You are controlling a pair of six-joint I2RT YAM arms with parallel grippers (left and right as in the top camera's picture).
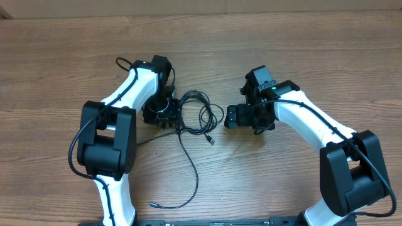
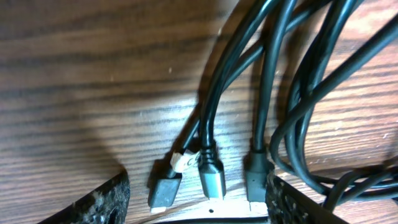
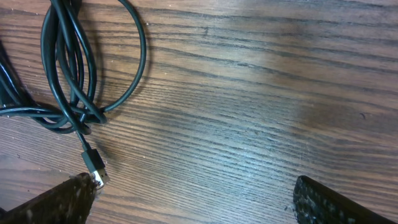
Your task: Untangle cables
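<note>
Black cables (image 1: 200, 113) lie in a loose tangle on the wooden table (image 1: 301, 44) between the two arms, with one long strand trailing toward the robot's base. The left tool (image 2: 199, 210) is spread, with three plug tips (image 2: 212, 180) lying between its fingers. The right tool (image 3: 193, 208) is spread wide beside the loops, holding nothing

I read this as a robotics lab bench: wood-grain surface (image 1: 301, 56), with left arm (image 1: 135, 85) and right arm (image 1: 308, 116) mounted at its near edge.
</note>
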